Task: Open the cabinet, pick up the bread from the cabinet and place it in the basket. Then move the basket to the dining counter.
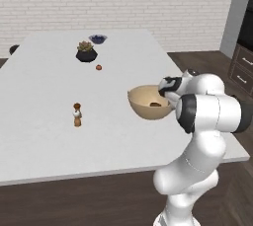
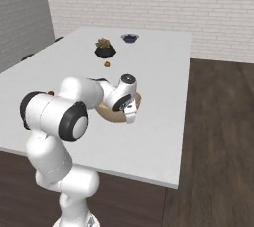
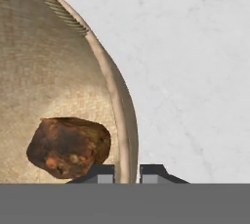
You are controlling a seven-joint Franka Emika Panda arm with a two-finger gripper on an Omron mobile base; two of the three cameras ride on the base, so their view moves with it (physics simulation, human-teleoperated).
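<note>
pincer (image 3: 127, 173) astride basket (image 3: 58, 71) rim (bread (image 3: 68, 145) inside)

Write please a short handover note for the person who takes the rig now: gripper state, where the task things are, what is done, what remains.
Gripper: shut on the basket rim, one finger inside, one outside.
Basket: held at the near right part of the dining counter; whether it rests on the top or is slightly lifted, I cannot tell.
Bread: lying inside the basket.
Done: bread in basket, basket brought to the counter.
Left: set it down if needed, release, withdraw.
</note>
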